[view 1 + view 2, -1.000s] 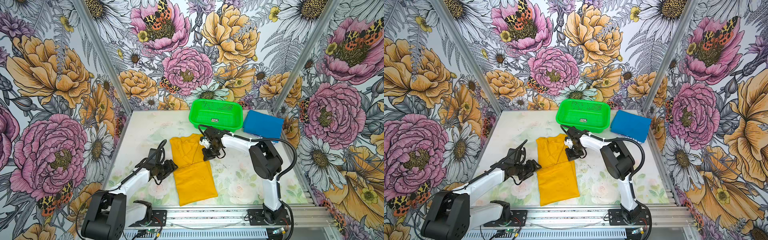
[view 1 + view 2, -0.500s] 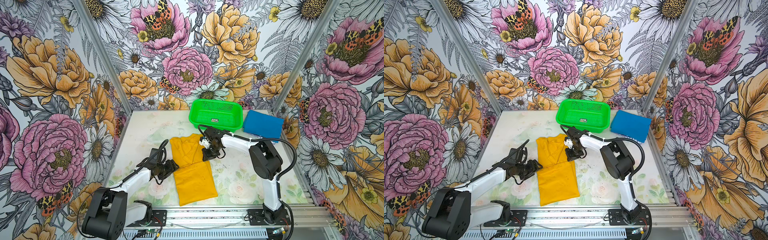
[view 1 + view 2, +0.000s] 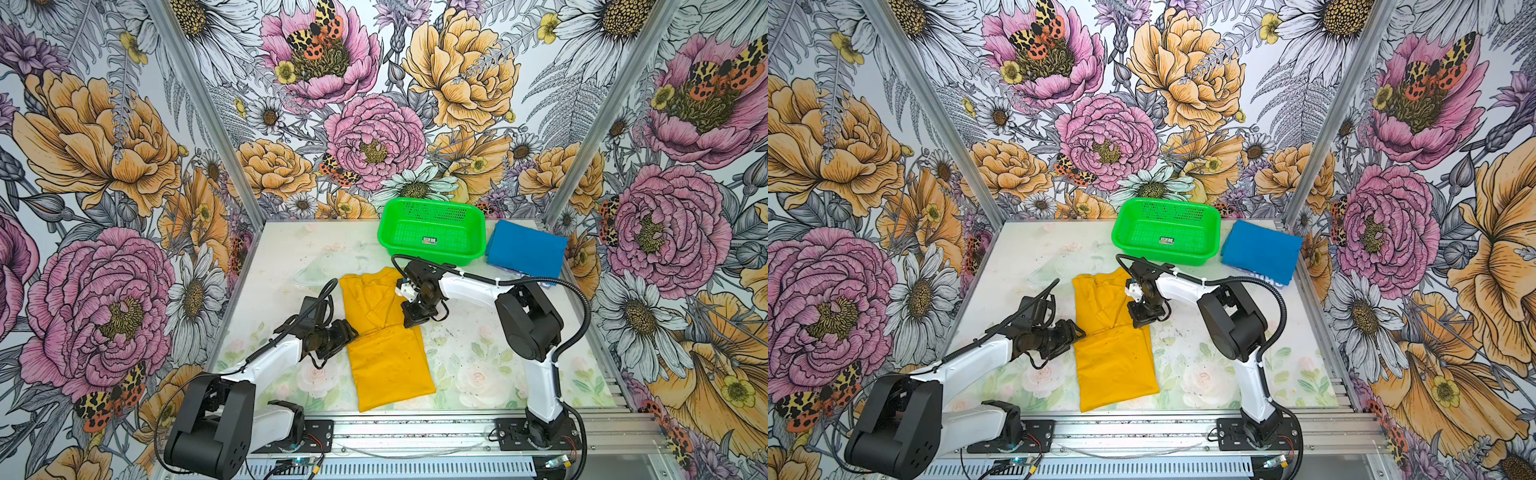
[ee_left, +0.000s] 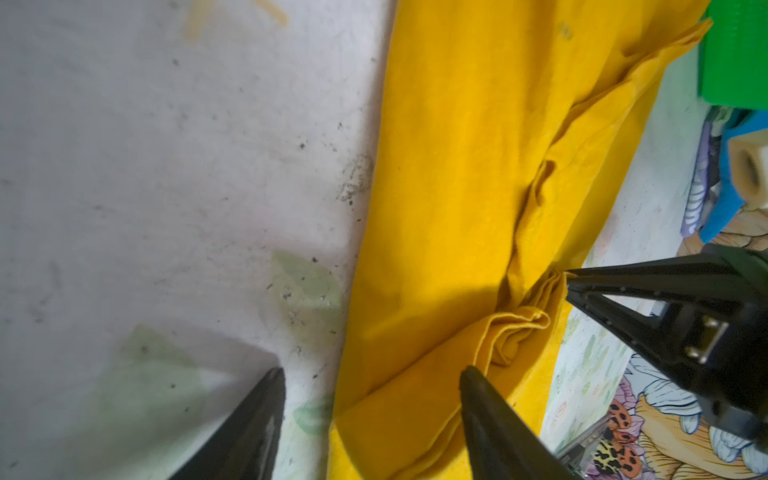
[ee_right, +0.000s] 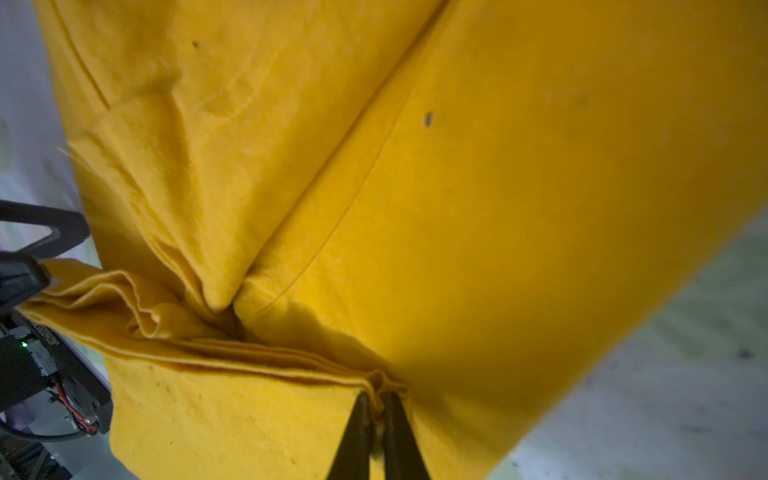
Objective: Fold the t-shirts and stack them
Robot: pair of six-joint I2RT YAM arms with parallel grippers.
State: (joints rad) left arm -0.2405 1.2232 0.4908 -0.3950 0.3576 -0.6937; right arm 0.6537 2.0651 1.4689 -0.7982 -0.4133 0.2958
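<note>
Your mustard-yellow t-shirt [image 3: 388, 357] lies lengthwise in the middle of the surface [image 3: 478, 353], with the folded blue t-shirt [image 3: 525, 249] well apart at the back right corner. Lift now and the fold will likely skew, because the left jaws stand apart, straddling the shirt's left edge without gripping it. The right jaws are clamped on a pinch of bunched layers at its right edge, which could slip out.

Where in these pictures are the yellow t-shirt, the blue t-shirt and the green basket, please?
yellow t-shirt [image 3: 388, 365]: in a top view, on its flat lower half.
blue t-shirt [image 3: 525, 249]: in a top view, on its middle.
green basket [image 3: 432, 212]: in a top view, on its perforated back wall.
</note>
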